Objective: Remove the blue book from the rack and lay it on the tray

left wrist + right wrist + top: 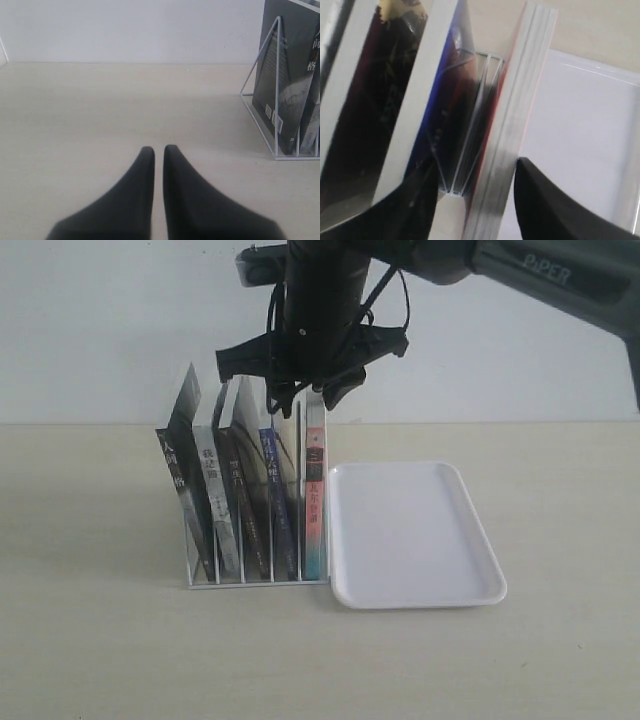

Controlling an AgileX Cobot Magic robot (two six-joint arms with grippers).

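the blue book [276,502] stands in the rack [255,583], second slot from the right. by the look nothing is done yet: grasp, lift and laying down all remain. the tray [415,530], just right of the rack, bears no book. the right jaws hang released, astride the top of the rightmost book [520,115], beside the blue one. the left jaws, clenched on nothing, sit left of the rack. pale counter [120,660], plain white wall [100,320].

Plain white wall [100,320]; pale beige tabletop [100,660]
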